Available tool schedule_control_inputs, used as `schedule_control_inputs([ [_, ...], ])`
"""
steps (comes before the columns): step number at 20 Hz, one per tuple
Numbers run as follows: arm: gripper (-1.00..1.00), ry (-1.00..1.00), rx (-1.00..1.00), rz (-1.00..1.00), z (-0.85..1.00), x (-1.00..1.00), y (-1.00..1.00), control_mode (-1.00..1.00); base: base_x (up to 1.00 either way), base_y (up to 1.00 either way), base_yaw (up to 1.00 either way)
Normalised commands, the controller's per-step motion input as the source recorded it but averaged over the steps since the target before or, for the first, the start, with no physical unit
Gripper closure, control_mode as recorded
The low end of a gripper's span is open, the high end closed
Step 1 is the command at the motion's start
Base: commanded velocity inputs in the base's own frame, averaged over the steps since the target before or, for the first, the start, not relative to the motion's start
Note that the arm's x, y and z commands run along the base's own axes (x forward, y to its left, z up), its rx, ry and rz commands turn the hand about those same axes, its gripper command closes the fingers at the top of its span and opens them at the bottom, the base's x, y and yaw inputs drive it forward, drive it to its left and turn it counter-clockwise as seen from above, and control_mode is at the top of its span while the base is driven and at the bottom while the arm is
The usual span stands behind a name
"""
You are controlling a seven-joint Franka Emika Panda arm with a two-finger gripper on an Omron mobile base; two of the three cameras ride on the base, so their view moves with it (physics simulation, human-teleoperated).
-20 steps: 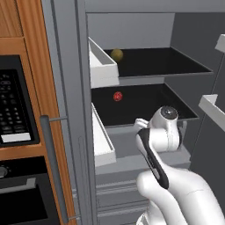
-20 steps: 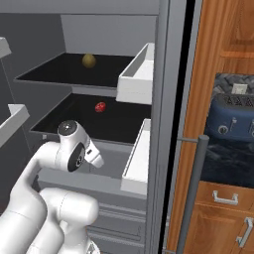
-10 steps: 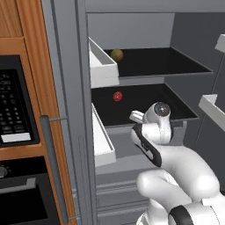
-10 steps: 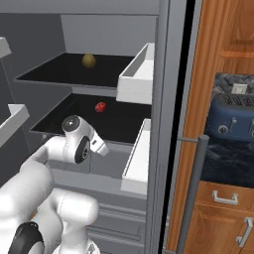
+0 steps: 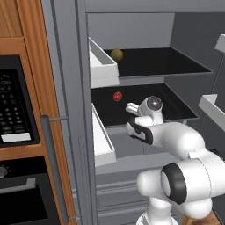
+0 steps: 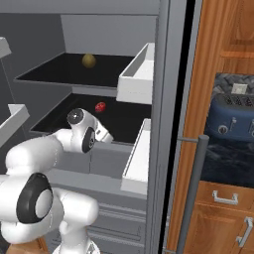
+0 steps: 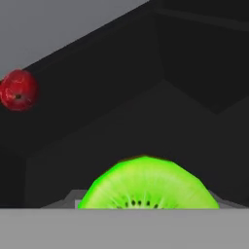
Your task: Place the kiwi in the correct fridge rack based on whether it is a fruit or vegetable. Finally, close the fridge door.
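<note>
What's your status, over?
Gripper at the front of the fridge rack, kiwi close before the hand camera; jaws unseen. Red ball on same rack, off to one side. Fridge door open.

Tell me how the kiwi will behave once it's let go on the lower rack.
The kiwi looks rounded, with a flat cut face showing seeds, so it may rock or roll a little before settling. The lower rack is flat and walled in grey, so it probably stays inside. The red ball sits well apart, so a bump seems unlikely.

red ball [image 7: 18, 90] far left, fridge rack [image 7: 160, 116] bare ahead
</note>
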Motion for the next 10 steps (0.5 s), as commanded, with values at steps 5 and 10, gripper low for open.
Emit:
schedule_control_inputs([
  [5, 1.00, 0.01, 0.00, 0.03, 0.00, 0.93, -0.01, -1.00, 0.00, 0.00, 0.00],
  [10, 1.00, 0.00, -0.02, 0.00, -0.50, 0.65, -0.05, -1.00, 0.00, 0.00, 0.00],
])
